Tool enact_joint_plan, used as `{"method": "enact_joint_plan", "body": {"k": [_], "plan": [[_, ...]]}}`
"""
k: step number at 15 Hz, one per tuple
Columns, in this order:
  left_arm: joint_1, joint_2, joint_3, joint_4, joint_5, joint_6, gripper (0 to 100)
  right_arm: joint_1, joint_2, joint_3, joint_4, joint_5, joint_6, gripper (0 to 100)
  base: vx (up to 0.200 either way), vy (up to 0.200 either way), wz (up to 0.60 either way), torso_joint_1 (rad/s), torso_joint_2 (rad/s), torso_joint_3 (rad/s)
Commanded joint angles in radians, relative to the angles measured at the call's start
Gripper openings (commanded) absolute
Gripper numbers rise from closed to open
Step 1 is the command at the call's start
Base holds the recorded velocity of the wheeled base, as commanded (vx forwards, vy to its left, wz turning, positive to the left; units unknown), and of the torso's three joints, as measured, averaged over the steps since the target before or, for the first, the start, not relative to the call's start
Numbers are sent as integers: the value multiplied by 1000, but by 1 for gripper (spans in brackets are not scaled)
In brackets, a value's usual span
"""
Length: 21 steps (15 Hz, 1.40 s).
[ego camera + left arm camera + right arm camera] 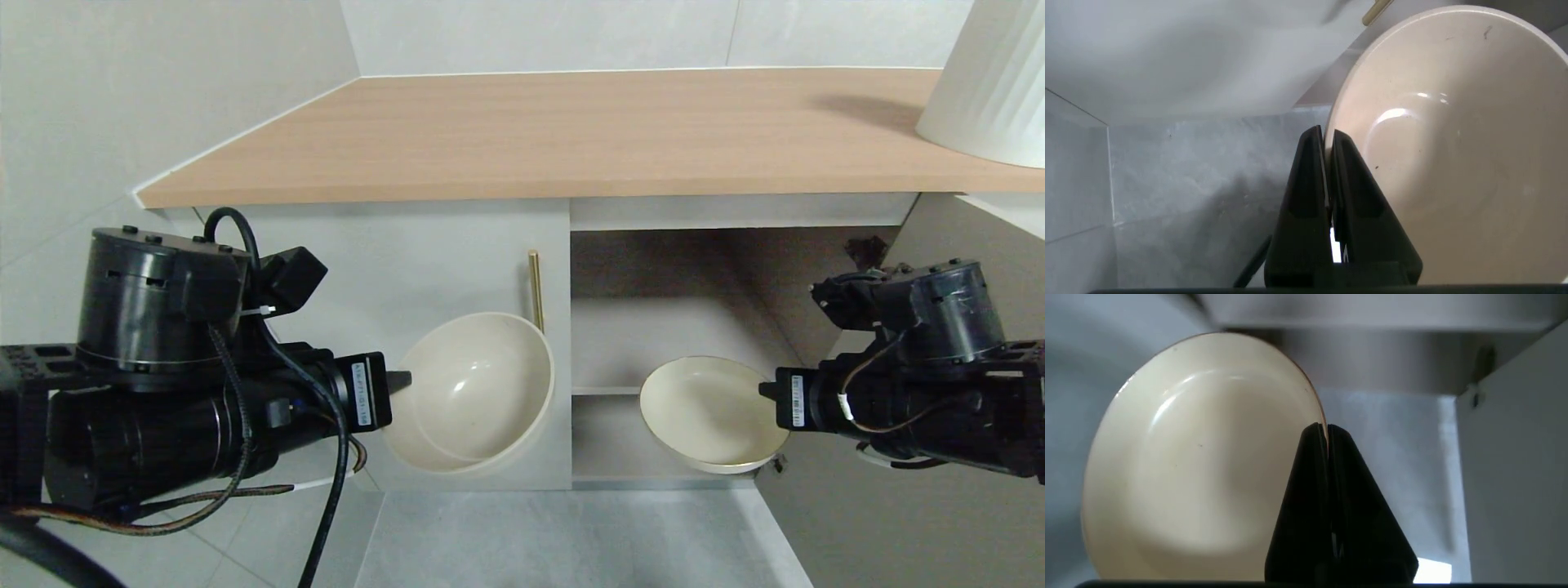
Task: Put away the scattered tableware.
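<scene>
bowl (473,392), deep, glossy cream, plate (706,412), shallow, cream, golden rim

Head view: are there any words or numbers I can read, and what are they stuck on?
Left-arm sticker: white with small dark print, too small to read.
Right-arm sticker: white with small dark print, too small to read.
Bowl, plate and countertop: no writing on them.
</scene>
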Motion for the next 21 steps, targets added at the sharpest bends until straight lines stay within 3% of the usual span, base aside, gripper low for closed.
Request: {"method": "enact_joint_plan", "body": {"k": [1, 6, 21], "plan": [[0, 3, 0, 0, 2, 0, 0, 6, 158, -7, -86, -60, 9, 0, 0, 0, 0, 0, 0, 0], [0, 4, -2, 0, 2, 0, 0, -8, 439, -25, -448, -179, 54, 0, 0, 0, 0, 0, 0, 0], [0, 19, -3, 0, 3, 2, 0, -166, 767, -392, -449, -330, 74, 0, 0, 0, 0, 0, 0, 0]]}}
